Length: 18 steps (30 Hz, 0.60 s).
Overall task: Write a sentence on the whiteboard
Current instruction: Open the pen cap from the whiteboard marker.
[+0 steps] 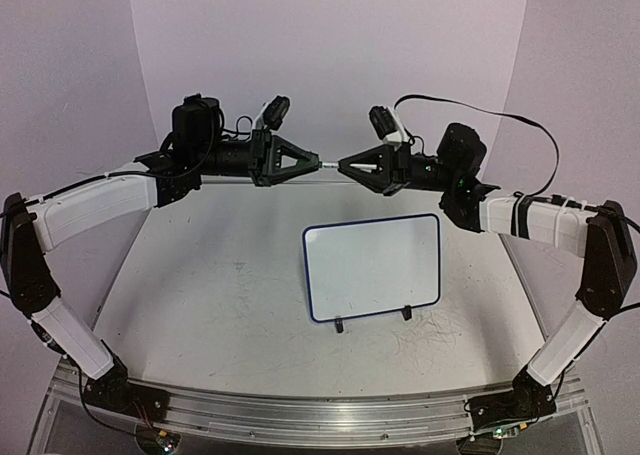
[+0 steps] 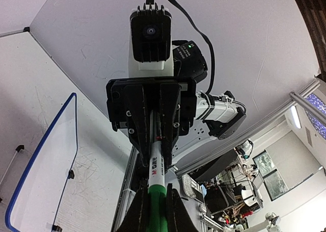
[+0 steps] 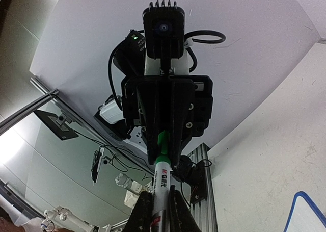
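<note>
Along the near edge of the table [image 1: 220, 275] runs an aluminium rail [image 1: 300, 410] that carries both arm bases, the left arm rising on the left and the right arm on the right. Just beyond the rail, right of centre, the whiteboard [image 1: 372, 265] stands propped on two small black clip feet [image 1: 341, 325], leaning back so that its face looks up and towards the bases; its thin dark-blue frame has rounded corners and the face is plain white, with no writing on it. Faint grey scribble marks [image 1: 430, 335] lie on the tabletop beside its right foot. Farther back and above the table, the two arms reach inward and meet tip to tip over the far side of the board, well clear of it. A marker [image 1: 330, 163] lies level between them, pinched from both ends. The left gripper [image 1: 316, 162] has its fingers closed tight round the green cap [image 2: 157, 206], and the right gripper [image 1: 343, 165] is clamped just as tightly on the white barrel [image 3: 162, 183], whose printed lettering shows between its fingers. Each wrist camera looks straight along the pen at the other gripper. A black cable [image 1: 500, 115] loops over the right arm, and a pale wall [image 1: 320, 35] closes the scene behind.
</note>
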Motion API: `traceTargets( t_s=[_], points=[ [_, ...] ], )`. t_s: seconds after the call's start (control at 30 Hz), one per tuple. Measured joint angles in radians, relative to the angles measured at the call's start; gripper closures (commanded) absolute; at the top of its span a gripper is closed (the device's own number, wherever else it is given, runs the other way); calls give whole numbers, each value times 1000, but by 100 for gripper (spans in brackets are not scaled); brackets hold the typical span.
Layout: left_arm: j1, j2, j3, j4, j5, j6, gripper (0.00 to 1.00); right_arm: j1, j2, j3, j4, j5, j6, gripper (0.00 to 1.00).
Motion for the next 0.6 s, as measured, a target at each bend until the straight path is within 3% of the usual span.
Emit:
traceTargets(
  t_s=[0.3,0.6],
  points=[
    [31,-22,-19,-10,38,3,100,-6,-57,-90,26,38,11,100],
    [230,-126,-47,-10,84,32,100,-224,-327,-281,30,59,19,100]
  ],
)
